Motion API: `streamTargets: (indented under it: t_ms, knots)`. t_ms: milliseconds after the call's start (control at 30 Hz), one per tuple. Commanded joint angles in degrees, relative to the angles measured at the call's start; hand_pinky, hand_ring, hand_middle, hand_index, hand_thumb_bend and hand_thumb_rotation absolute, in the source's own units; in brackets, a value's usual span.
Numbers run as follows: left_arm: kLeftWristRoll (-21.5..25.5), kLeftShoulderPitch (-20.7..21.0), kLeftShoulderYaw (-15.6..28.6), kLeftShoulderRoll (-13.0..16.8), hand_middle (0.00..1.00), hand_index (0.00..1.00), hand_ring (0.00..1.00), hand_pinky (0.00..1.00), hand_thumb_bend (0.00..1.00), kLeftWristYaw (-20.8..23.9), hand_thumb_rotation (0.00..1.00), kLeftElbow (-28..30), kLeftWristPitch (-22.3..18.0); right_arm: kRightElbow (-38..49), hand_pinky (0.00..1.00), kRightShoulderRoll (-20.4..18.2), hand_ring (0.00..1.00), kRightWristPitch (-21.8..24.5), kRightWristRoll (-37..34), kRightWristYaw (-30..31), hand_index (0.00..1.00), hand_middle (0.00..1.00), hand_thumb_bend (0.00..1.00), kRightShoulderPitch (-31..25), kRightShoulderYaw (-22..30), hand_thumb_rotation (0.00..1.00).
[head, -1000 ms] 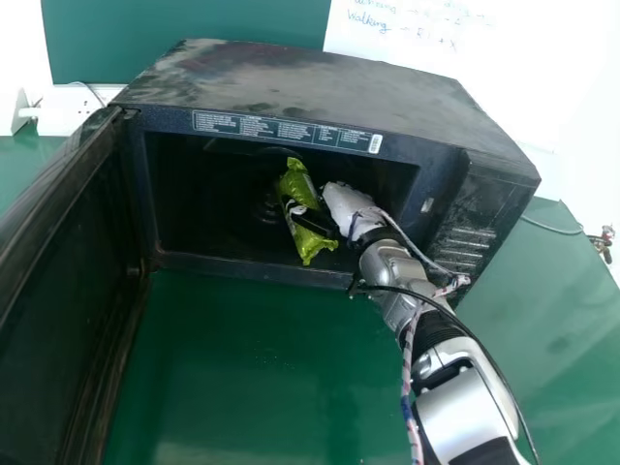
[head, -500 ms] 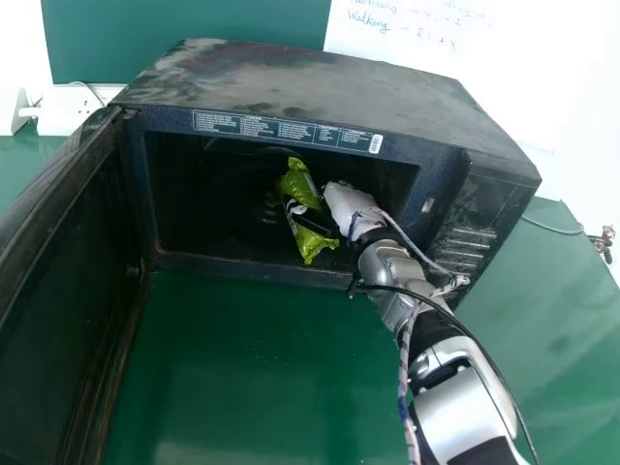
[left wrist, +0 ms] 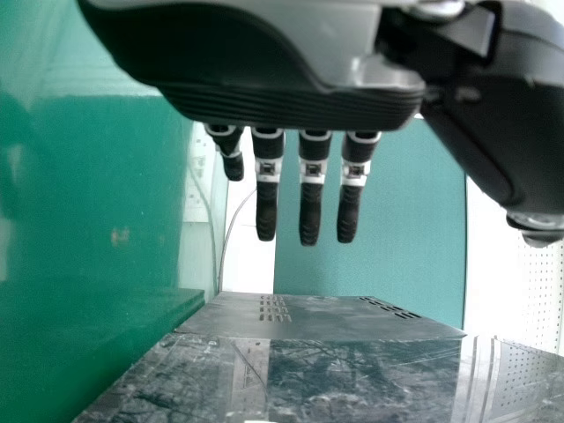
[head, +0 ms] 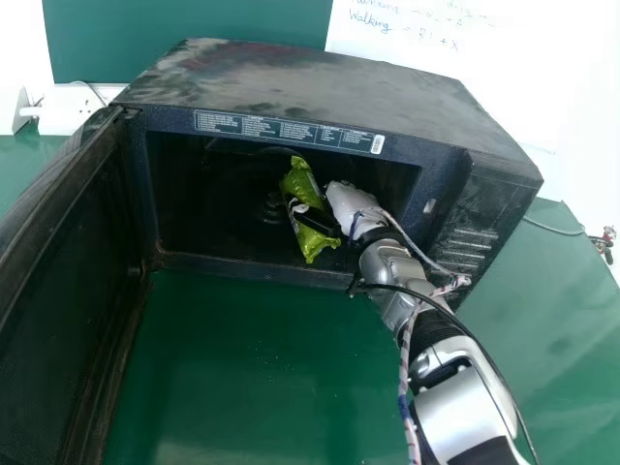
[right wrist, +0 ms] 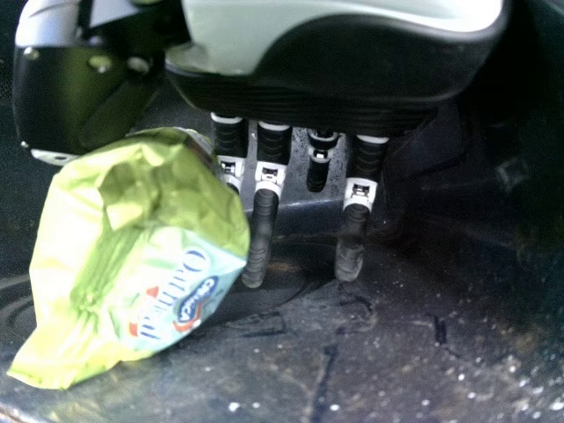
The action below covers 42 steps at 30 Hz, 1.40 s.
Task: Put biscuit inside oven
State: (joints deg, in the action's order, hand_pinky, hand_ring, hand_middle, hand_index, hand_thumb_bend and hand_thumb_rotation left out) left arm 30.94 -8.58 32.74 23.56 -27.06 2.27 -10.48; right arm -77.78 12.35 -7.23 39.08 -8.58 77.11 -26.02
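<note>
Green panelling [head: 184, 39] is standing behind the microwave oven [head: 291, 82], which is being carried by the green counter [head: 242, 358]; its door [head: 68, 291] is hanging open toward nine o'clock. The biscuit packet [head: 299, 184] is being held at a slant within the oven cavity, just inside the mouth. It is being gripped by the right robot hand [head: 351, 205], with the thumb laid across it and the visible fingers fairly straight; the arm is entering from five o'clock. The left robot hand [left wrist: 309, 198] is being held idle, fingers extended, in the left wrist view.

For a sound placement, the packet's lower end should be being moved clear of the front sill, toward twelve o'clock, and lowered onto the oven floor [right wrist: 397, 352] before any loosening. The grip should be being kept light, as the soft wrapper could crumple or cling to the thumb. On withdrawal toward five o'clock, the striped cord [head: 407, 387] should be being kept off the cavity's edge.

The thumb's tip is being hidden by the packet in the right wrist view, and the cavity's rear is being lost in darkness. Whether the packet's lower end is touching the oven floor cannot be told.
</note>
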Motion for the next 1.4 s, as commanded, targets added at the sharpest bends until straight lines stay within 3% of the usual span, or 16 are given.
streamTargets:
  t_ms: [0,67,133,167,200,300,633,833,1033,1167,1367]
  knots:
    - [1.55,-0.51,0.80,-0.23,0.82,0.81,0.79,0.73,0.72,-1.99,0.68,-1.10,-0.63,-0.64,0.40,1.09,0.45,0.57,-0.39,-0.06,0.47,0.50,0.48,0.52,0.53,0.00]
    - [1.53,-0.76,0.80,0.00,0.82,0.81,0.80,0.74,0.72,-2.81,0.68,-1.09,-0.68,-0.60,0.38,0.99,0.45,0.52,-0.60,0.02,0.50,0.52,0.49,0.53,0.71,0.00]
    - [1.16,-0.85,0.89,0.01,0.82,0.81,0.79,0.73,0.72,-2.74,0.67,-1.11,-0.64,-0.59,0.43,0.84,0.53,0.61,-0.69,0.10,0.50,0.62,0.51,0.54,0.77,0.05]
    - [0.76,-1.05,0.88,0.08,0.82,0.81,0.79,0.74,0.72,-2.29,0.67,-0.76,-0.32,-0.59,0.46,0.77,0.57,0.71,-0.57,0.13,0.61,0.68,0.76,0.58,0.64,0.15]
    - [0.62,-1.20,0.84,0.06,0.81,0.81,0.79,0.73,0.72,-2.02,0.68,-0.43,-0.09,-0.60,0.48,0.75,0.59,0.67,-0.35,0.07,0.67,0.72,0.88,0.60,0.42,0.24]
    - [0.45,-1.67,0.85,0.07,0.80,0.80,0.78,0.72,0.72,-1.72,0.68,0.10,0.21,-0.57,0.55,0.58,0.67,0.61,-0.22,-0.22,0.77,0.81,0.99,0.58,0.30,0.39]
    - [-0.83,-1.37,0.80,0.21,0.80,0.81,0.78,0.72,0.75,-2.67,0.68,-1.73,-2.60,-0.46,0.64,0.50,0.75,0.15,-1.00,0.15,0.81,0.82,0.98,0.18,0.95,0.48]
    - [-0.53,-1.30,0.77,0.19,0.80,0.80,0.78,0.73,0.78,-2.58,0.72,-1.82,-2.15,-0.29,0.62,0.86,0.75,-1.59,-1.05,-0.95,0.81,0.81,0.99,-0.64,1.07,0.49]
    - [-1.13,-1.27,0.65,0.22,0.81,0.80,0.78,0.73,0.77,-2.22,0.74,-1.83,-2.30,0.19,0.61,1.49,0.74,-3.98,-1.68,-1.52,0.81,0.80,1.00,-1.55,1.77,0.53]
    - [-0.93,-0.91,0.63,0.24,0.80,0.80,0.76,0.70,0.74,-2.89,0.69,-2.54,-2.97,0.97,0.60,2.13,0.73,-5.97,-2.39,-2.11,0.81,0.80,0.98,-2.45,2.32,0.54]
    - [-0.63,-0.50,0.48,0.17,0.83,0.81,0.79,0.76,0.70,-2.79,0.65,-2.59,-2.65,3.11,0.58,4.65,0.72,-11.67,-2.86,-4.53,0.81,0.81,0.96,-5.48,2.56,0.52]
